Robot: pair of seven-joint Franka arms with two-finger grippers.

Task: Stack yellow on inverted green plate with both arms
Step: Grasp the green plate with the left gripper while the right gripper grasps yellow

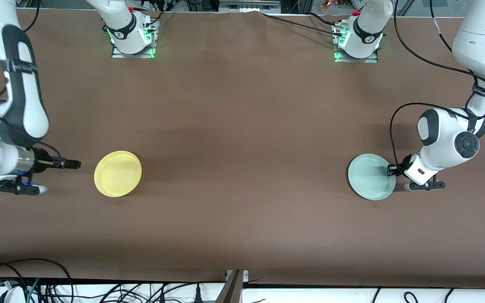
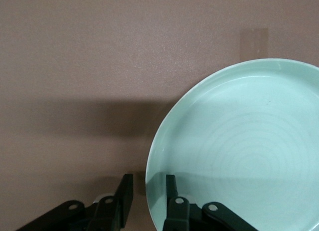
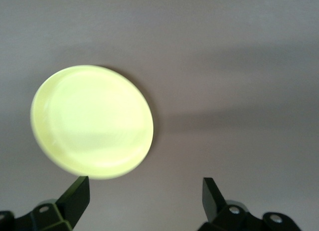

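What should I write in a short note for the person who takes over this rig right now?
Left gripper: fingers around the rim of the green plate, at the left arm's end of the table; plate not inverted yet.
Right gripper: open, holding nothing, beside the yellow plate at the right arm's end.
Done: nothing stacked.
Left: invert green, then set yellow on it.

table (image 1: 242, 126): brown cloth, even light | cables (image 1: 36, 282): black, along its near edge

You see a plain pale-yellow plate (image 1: 118, 173) and a smooth mint-green plate (image 1: 370, 176) with faint rings, both on a brown counter (image 1: 242, 126), beside white arms with black-banded joints and black pincers.
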